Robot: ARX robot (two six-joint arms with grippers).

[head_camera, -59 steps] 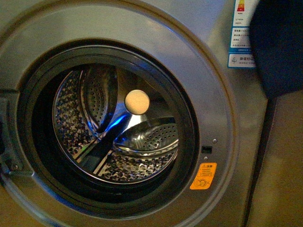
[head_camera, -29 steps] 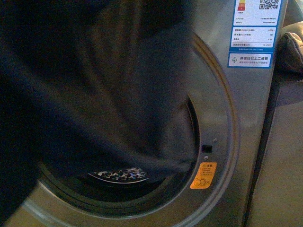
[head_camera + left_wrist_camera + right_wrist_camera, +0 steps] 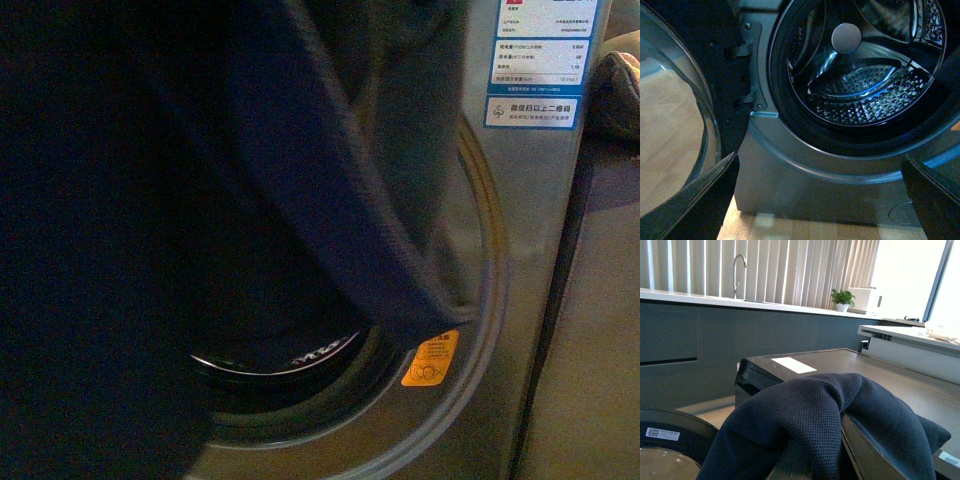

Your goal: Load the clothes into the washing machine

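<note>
Right end effector seemingly clamps clothes (navy knit); washing machine sticker orange, writing unreadable

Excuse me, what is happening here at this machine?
The robot is loading laundry. A dark garment is draped over its right tool and hangs in front of the washing machine opening, covering most of the front view. The door is open, the drum looks empty, and the left tool is open, holding nothing.
</note>
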